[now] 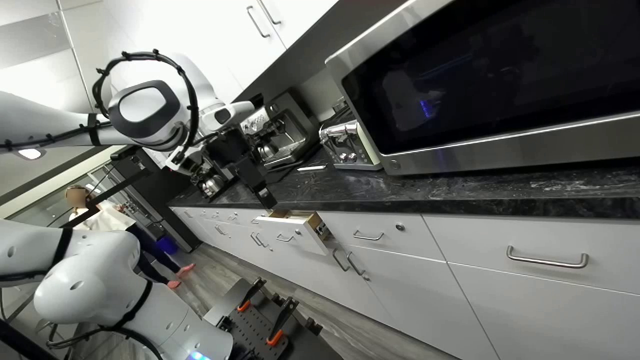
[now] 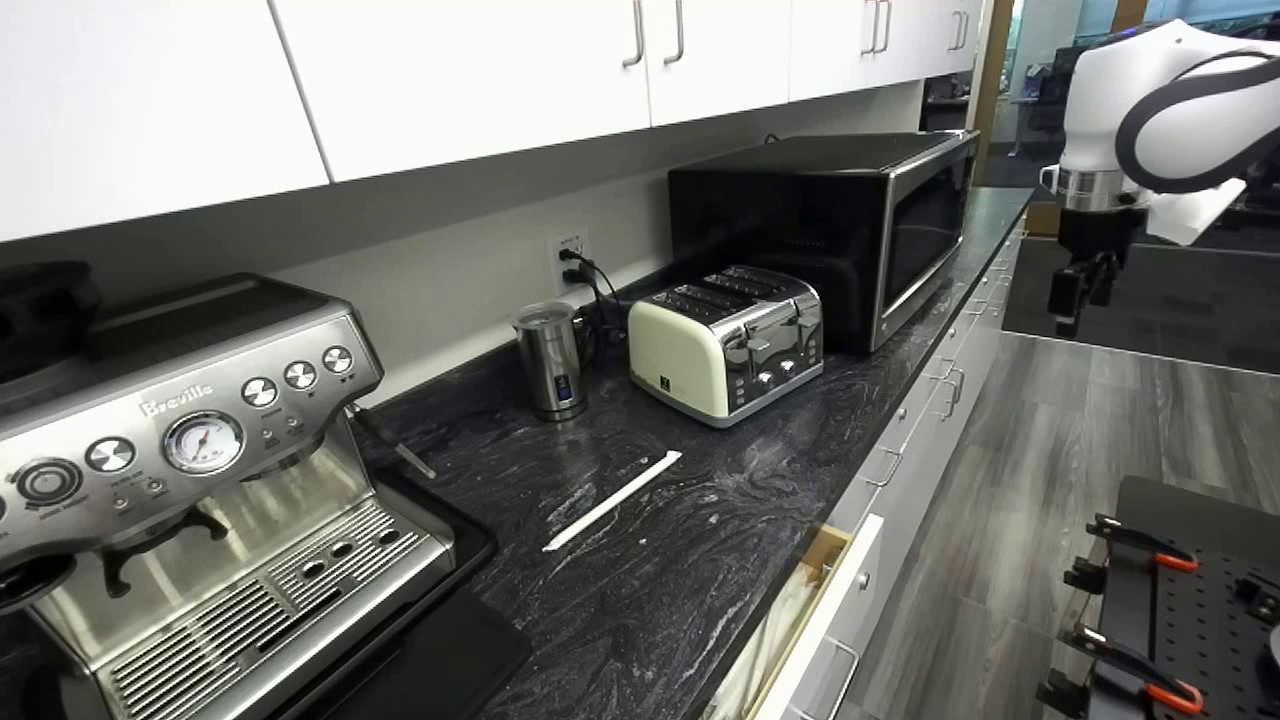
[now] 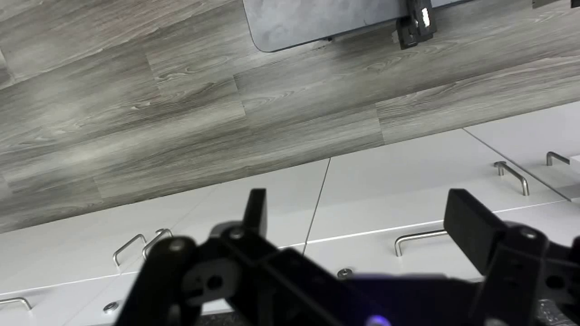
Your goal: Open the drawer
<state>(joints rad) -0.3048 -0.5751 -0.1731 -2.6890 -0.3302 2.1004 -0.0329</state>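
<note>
The drawer (image 1: 309, 241) has a white front, a tan wooden box body and a slim silver handle (image 1: 285, 238). It stands partly pulled out below the countertop edge. An exterior view from above the counter shows the drawer front (image 2: 850, 592) and pale contents inside. My gripper (image 1: 267, 199) is apart from the drawer, out in front of the counter over the floor, as the gripper (image 2: 1078, 312) there also shows. In the wrist view the gripper (image 3: 355, 199) has its fingers wide apart with nothing between them. A white edge at that view's right border may be the drawer; I cannot tell.
The dark countertop (image 2: 640, 610) carries an espresso machine (image 2: 200, 400), a toaster (image 2: 725, 340), a microwave (image 1: 480, 75) and a white straw-like stick (image 2: 612, 502). Closed drawers with handles (image 1: 547, 257) line the front. A cart with orange-tipped clamps (image 1: 275, 337) stands nearby. A person (image 1: 107, 215) stands behind.
</note>
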